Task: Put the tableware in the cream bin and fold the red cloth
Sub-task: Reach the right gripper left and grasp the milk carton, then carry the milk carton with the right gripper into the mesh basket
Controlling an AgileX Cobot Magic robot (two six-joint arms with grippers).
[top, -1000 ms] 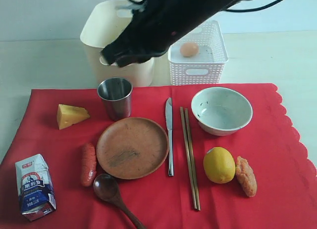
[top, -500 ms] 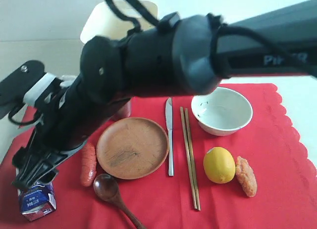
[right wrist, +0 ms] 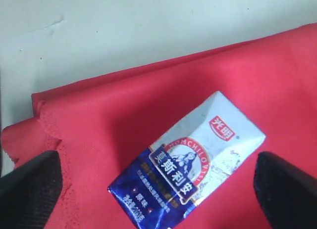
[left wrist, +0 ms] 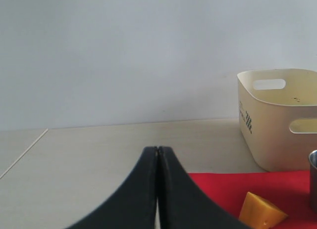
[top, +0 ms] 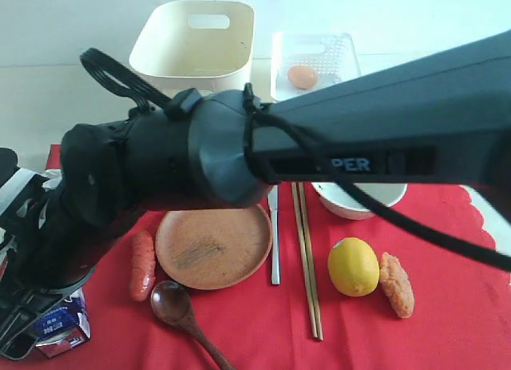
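On the red cloth point(top: 447, 306): wooden plate point(top: 211, 246), dark spoon point(top: 172, 302), table knife point(top: 275, 250), chopsticks point(top: 307, 282), white bowl point(top: 351, 204); cloth's lying spread out
Cream bin point(top: 152, 42): just behind the cloth's far edge
Right gripper point(right wrist: 157, 187): jaws wide, one either side of the milk carton point(right wrist: 190, 164); not gripping anything
Left gripper point(left wrist: 157, 157): pinched closed; nothing in it

The white bowl point(top: 363, 204) is mostly covered by the right arm point(top: 359, 146). The steel cup point(left wrist: 313, 178) is cut off at the left wrist view's edge.
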